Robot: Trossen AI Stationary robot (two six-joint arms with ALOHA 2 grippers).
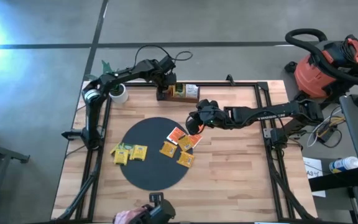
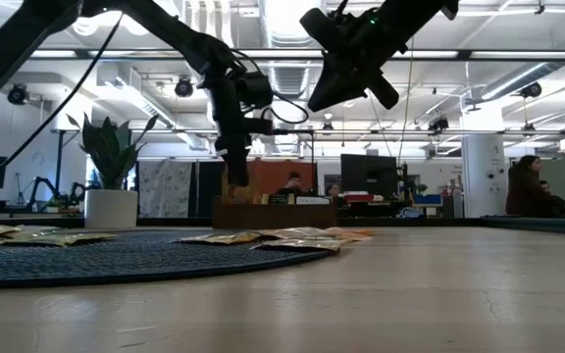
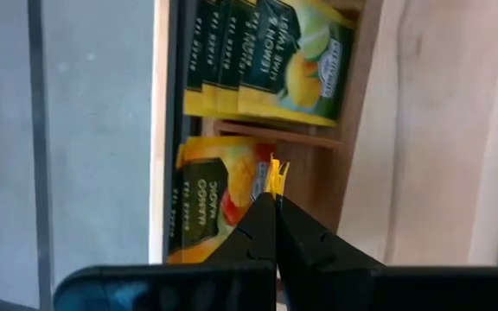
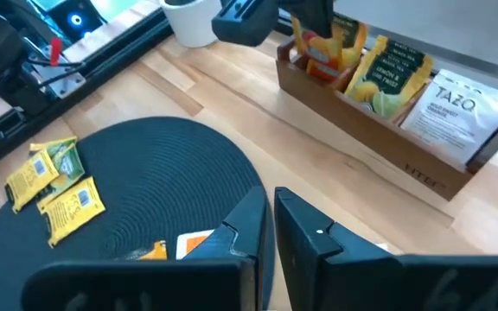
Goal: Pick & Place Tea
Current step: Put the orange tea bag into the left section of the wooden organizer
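High view: the tea packets lie scattered on the black round mat (image 1: pixel 154 152), a group of yellow and green ones (image 1: pixel 129 152) toward its left side and a cluster of yellow and orange-red ones (image 1: pixel 182 144) toward its right edge, some overlapping. More packets stand upright in the brown wooden compartment tray (image 1: pixel 179 93) at the far edge of the table (image 1: pixel 229 168), beside a white pot with a plant (image 1: pixel 118 93). The left gripper (image 1: pixel 165 79) sits over the tray's left end; in its wrist view the fingertips (image 3: pixel 271 212) are pinched together on a yellow packet, seen edge-on, beside the mango packets standing in a compartment. The right gripper (image 1: pixel 197 121) hovers above the mat's right edge near the orange-red packets, its fingers narrowly spaced and carrying nothing. A red shop vacuum (image 1: pixel 328 65) stands off the table's right.
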